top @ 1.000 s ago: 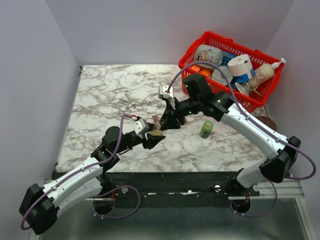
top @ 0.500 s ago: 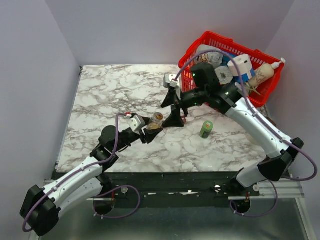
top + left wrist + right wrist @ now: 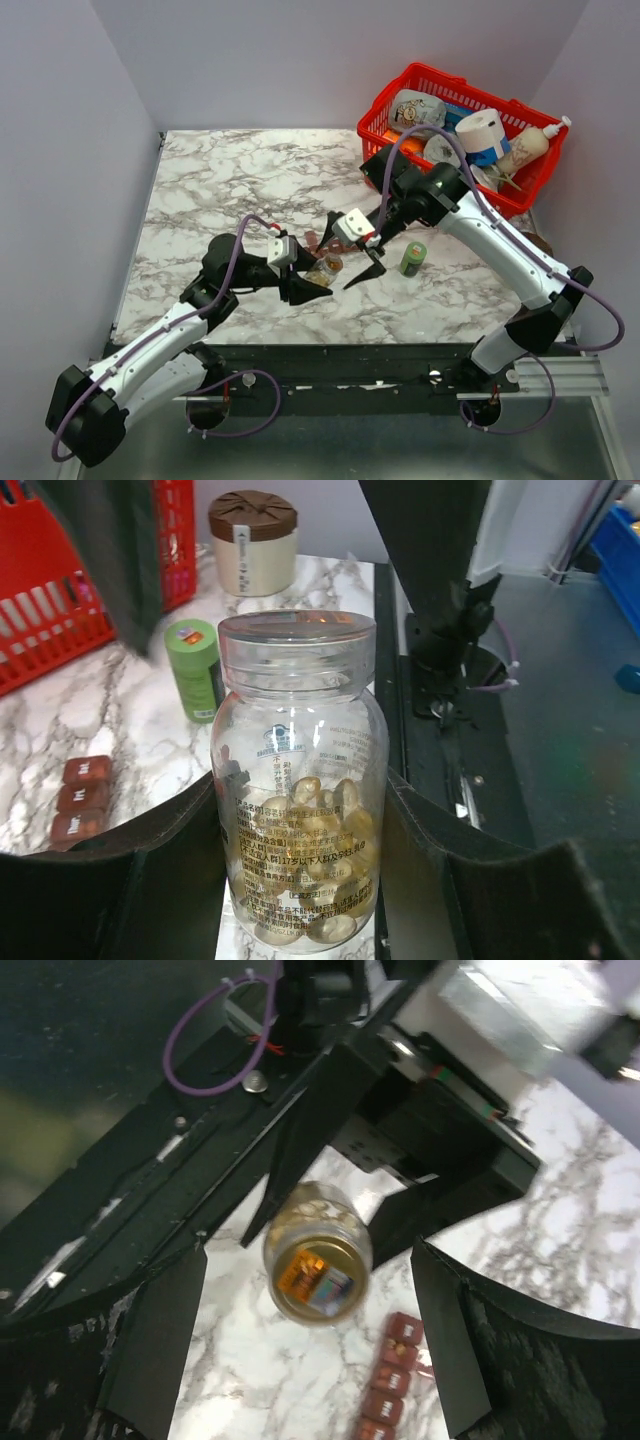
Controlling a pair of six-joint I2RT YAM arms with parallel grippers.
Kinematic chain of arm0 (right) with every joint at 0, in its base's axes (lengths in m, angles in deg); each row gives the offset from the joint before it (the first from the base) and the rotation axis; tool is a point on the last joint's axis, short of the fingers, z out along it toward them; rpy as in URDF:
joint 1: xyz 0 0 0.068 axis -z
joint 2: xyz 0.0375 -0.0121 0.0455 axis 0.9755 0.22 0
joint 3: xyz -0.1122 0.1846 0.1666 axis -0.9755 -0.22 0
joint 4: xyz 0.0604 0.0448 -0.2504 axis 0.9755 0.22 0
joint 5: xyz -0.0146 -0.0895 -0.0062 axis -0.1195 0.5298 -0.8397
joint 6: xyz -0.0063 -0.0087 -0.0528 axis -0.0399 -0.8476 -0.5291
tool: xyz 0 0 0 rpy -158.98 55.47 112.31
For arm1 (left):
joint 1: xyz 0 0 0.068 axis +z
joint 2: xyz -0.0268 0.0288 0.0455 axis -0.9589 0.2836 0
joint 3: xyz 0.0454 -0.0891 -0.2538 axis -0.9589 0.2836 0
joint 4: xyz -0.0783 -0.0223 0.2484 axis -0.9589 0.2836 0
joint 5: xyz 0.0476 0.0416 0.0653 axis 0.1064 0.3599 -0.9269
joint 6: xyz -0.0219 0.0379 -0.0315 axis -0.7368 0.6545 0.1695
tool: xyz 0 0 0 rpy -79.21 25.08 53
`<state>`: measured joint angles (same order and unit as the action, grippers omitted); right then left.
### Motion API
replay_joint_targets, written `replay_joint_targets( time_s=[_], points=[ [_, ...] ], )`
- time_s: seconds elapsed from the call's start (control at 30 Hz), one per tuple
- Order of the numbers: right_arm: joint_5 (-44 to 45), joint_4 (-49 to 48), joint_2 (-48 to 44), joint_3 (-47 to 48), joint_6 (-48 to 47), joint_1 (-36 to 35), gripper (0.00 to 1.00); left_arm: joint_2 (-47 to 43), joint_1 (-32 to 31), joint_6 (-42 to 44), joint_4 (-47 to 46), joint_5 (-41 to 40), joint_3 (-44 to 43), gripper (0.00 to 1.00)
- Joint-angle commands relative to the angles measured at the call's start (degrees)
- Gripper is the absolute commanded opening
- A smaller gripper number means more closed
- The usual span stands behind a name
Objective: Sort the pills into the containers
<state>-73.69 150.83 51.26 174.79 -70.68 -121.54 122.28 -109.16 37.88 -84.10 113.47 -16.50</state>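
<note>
The left pincer (image 3: 300,880) grasps the clear pill bottle (image 3: 298,780) over the counter's (image 3: 220,180) near middle, while the right pincer (image 3: 308,1255) hangs released just above it.

The table (image 3: 220,190) has a white top veined with grey marble, and a red mesh basket (image 3: 380,105) full of household bits sits on its far right corner. A small green canister (image 3: 412,258) stands upright right of centre. A dark red-brown pill organiser strip (image 3: 82,798) lies flat near the middle, and a cream jar with a brown lid (image 3: 253,542) stands by the right edge, just beside the basket.
</note>
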Motion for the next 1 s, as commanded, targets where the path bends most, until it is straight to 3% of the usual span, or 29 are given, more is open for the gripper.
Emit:
replay_joint_targets(
  time_s=[0.0, 0.1, 0.2, 0.5, 0.63, 0.8, 0.97],
  points=[
    [2.6, -1.4, -3.5, -6.5, 1.9, -4.0, 0.9, 2.1, 0.7, -1.0, -1.0, 8.2, -2.8, 0.0],
    [3.9, -2.6, -3.1, -5.8, 2.9, -4.3, 0.85, 3.0, 0.9, -1.3, -1.4, 9.3, -3.3, 0.0],
    [5.3, -2.4, -2.8, -4.9, 3.8, -4.2, 0.74, 3.5, 1.4, -1.2, -1.7, 10.4, -3.5, 0.0],
    [8.1, -6.3, -4.3, -7.6, 6.4, -4.2, 0.72, 3.8, 2.2, -1.5, -1.5, 12.3, -3.9, 0.0],
    [8.5, -7.4, -4.6, -8.3, 8.1, -4.2, 0.61, 3.8, 2.3, -1.7, -1.7, 12.4, -4.0, 0.0],
    [8.7, -10.9, -5.6, -10.1, 13.6, -4.2, 0.38, 3.1, 2.3, -2.2, -2.9, 10.8, -3.6, 0.0],
    [12.3, -21.5, -6.5, -13.7, 28.8, -4.3, 0.21, 0.6, 2.3, -0.3, -4.3, -1.0, -2.0, 0.0]
  ],
)
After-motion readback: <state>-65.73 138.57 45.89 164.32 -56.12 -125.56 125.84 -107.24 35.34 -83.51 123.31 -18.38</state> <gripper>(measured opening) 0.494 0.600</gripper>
